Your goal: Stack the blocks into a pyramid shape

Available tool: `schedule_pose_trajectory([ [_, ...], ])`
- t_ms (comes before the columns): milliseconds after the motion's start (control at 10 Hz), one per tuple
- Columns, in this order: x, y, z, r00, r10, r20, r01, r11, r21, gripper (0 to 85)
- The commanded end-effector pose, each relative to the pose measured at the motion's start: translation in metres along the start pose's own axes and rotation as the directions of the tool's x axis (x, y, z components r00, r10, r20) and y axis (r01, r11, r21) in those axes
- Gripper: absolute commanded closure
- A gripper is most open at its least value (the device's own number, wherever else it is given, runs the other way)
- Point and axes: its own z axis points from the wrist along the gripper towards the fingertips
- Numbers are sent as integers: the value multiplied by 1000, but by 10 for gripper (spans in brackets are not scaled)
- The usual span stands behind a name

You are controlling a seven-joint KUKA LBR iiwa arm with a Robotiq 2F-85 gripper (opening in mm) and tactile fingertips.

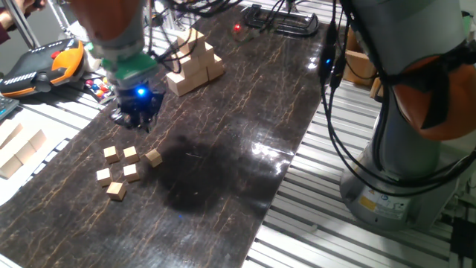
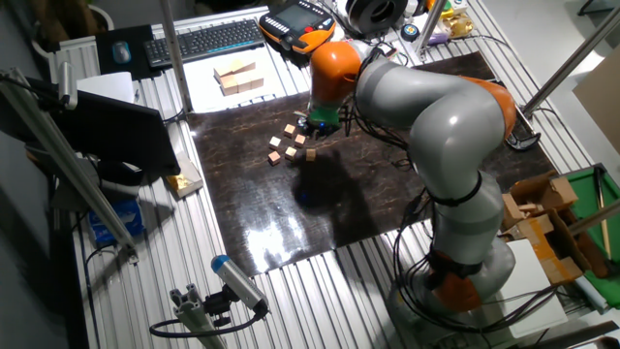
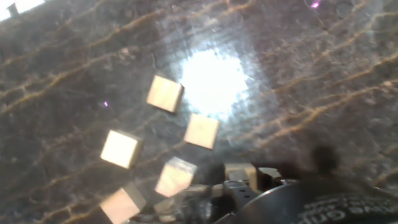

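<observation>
Six small tan blocks [image 1: 130,171] lie loose and flat in a cluster on the dark mat [image 1: 223,149], none on top of another. The other fixed view shows the same blocks [image 2: 294,145] just left of the hand. My gripper [image 1: 136,123] hangs above the mat, a little behind the cluster, nearly closed with nothing in it. The hand view is blurred, with several blocks [image 3: 201,130] spread ahead of the gripper [image 3: 217,190]. One of them [image 3: 239,171] lies close by the fingertips.
A pile of larger wooden blocks [image 1: 195,63] stands at the back of the mat. More big blocks [image 1: 18,152] lie off the mat's left edge. A teach pendant [image 1: 44,63] and a black clamp [image 1: 279,18] sit beyond. The robot base [image 1: 401,149] stands at the right.
</observation>
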Motion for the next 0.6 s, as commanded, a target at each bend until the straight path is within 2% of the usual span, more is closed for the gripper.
schedule_pose_trajectory([
  [0, -3, 3, 3, 1000, 18, 5, -18, 1000, -6, 237],
  [100, -5, 6, 9, 999, 39, 12, -39, 999, -12, 227],
  [300, -9, 10, 19, 996, 91, 25, -91, 996, 0, 227],
  [500, -12, 12, 26, 991, 129, 23, -129, 992, 9, 233],
])
